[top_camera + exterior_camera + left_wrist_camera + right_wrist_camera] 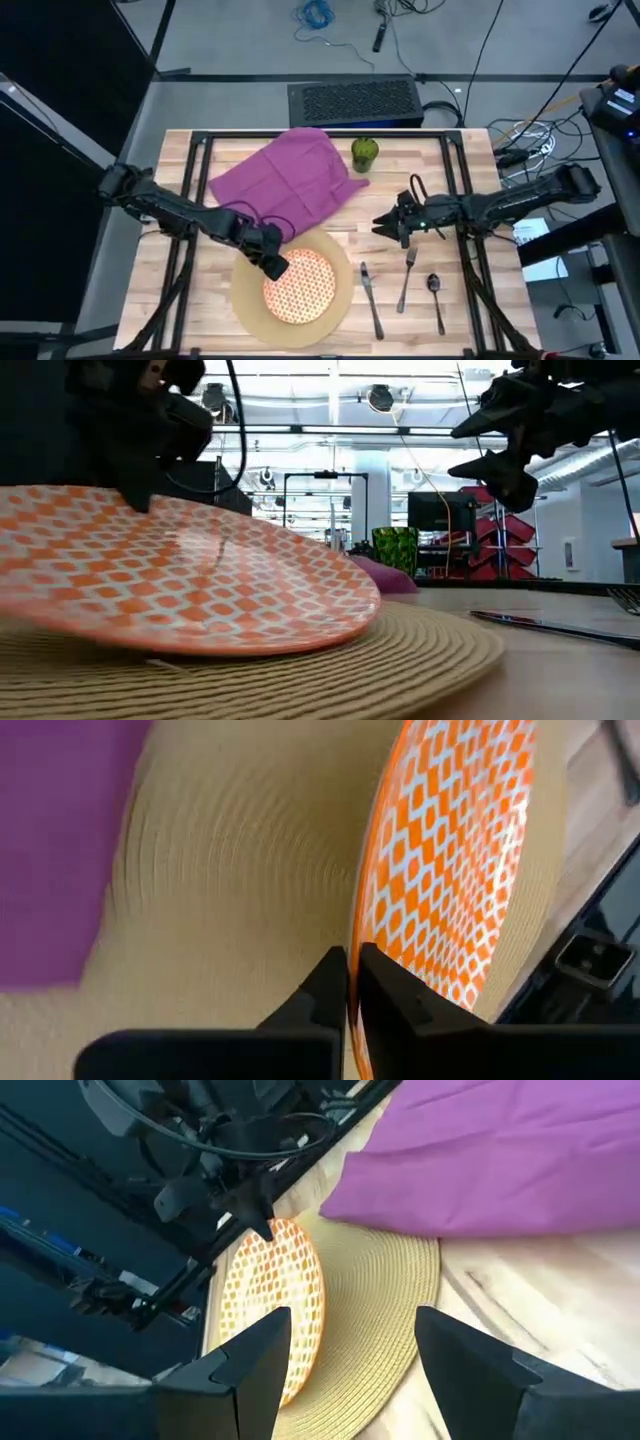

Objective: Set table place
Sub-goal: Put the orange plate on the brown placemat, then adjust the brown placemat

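The place mat, a large round tan woven disc, lies near the desk's front edge, towards its left corner. On it sits a red-and-cream lattice plate, its left rim lifted and pinched between the nearly closed fingers of the left gripper. The mat looks light, floppy and grippy; the plate looks stiff, smooth and breakable, best held by its thin rim. The right gripper hangs wide open and empty above the desk's middle. A purple cloth and green cup lie towards the back edge; knife, fork and spoon lie right of the mat.
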